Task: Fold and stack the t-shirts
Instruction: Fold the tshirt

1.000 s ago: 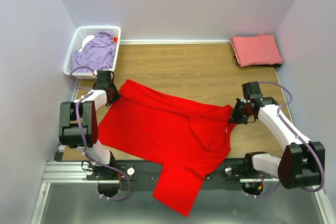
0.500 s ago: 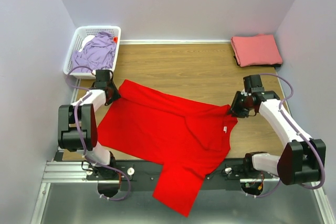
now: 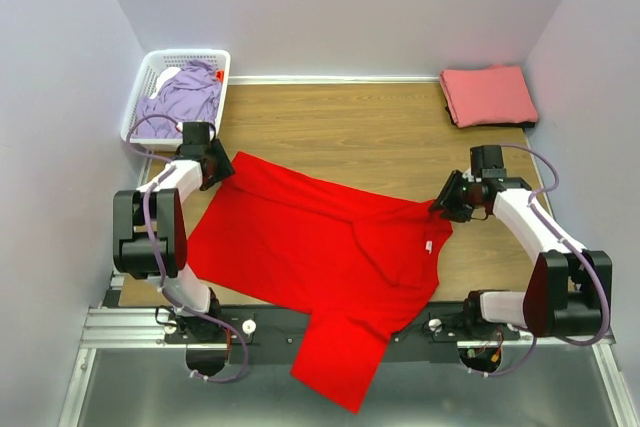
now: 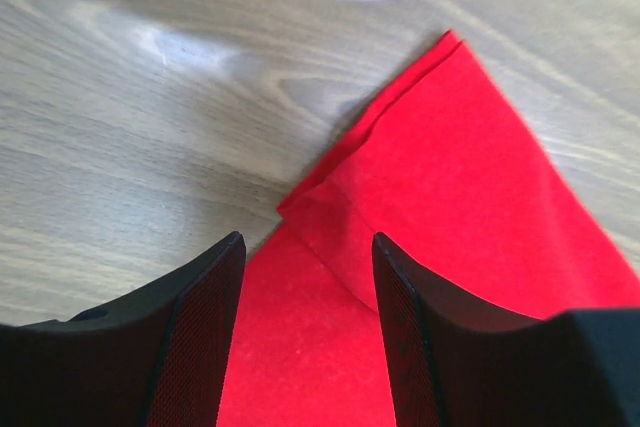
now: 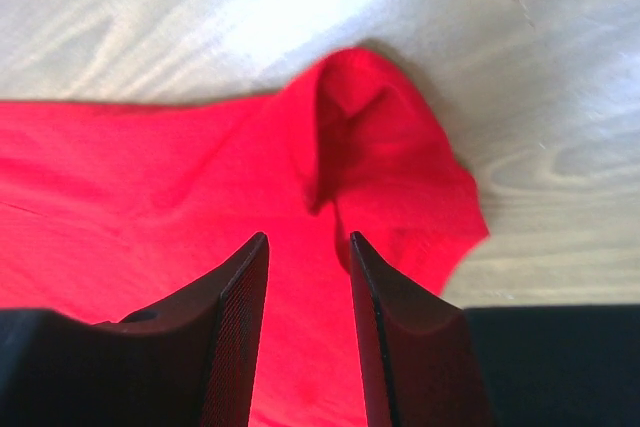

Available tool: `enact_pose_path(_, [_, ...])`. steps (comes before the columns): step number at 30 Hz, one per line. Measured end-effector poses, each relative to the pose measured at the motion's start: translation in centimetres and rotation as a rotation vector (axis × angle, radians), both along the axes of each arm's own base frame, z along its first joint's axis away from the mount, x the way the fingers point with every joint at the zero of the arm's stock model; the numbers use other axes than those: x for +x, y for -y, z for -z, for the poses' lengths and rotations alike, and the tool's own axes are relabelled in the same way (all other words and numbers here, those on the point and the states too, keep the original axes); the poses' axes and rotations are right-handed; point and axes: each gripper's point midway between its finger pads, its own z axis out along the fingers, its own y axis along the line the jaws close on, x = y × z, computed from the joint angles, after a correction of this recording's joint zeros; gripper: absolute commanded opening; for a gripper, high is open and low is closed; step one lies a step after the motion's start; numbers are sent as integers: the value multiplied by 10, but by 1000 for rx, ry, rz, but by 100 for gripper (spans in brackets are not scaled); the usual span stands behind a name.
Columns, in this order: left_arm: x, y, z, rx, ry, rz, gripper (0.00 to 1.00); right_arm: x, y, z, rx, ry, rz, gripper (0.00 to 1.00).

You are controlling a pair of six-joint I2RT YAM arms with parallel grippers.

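Your left claw (image 4: 305, 247) stood with jaws apart over the far-left corner of the red t-shirt (image 3: 320, 247), gripping nothing; your right claw (image 5: 305, 242) was likewise parted over its puckered right corner. The shirt lay spread on the counter (image 3: 350, 127) between both claws, one part hanging over the near edge.
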Motion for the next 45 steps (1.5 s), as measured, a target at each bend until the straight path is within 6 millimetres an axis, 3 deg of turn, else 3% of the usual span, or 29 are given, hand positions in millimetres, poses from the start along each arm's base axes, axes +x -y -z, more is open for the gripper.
enact_pose_path(5, [-2,0,16,-1,-42,6,55,10,-8,2,71,37,-1,45])
enact_pose_path(15, [1,0,23,0,-52,12,39,8,-6,14,131,32,20,45])
enact_pose_path(18, [1,0,24,0,-52,13,28,8,-6,16,137,32,20,45])
enact_pose_path(20, [1,1,24,0,-51,14,16,7,-6,18,137,30,21,45])
enact_pose_path(29, [9,0,16,5,-37,25,15,1,-7,30,138,-5,15,45])
enact_pose_path(38, [3,-5,-1,30,-27,4,15,0,-6,35,134,-20,8,45])
enact_pose_path(45, [-21,-7,18,35,-88,-20,15,0,-5,38,130,-27,10,45])
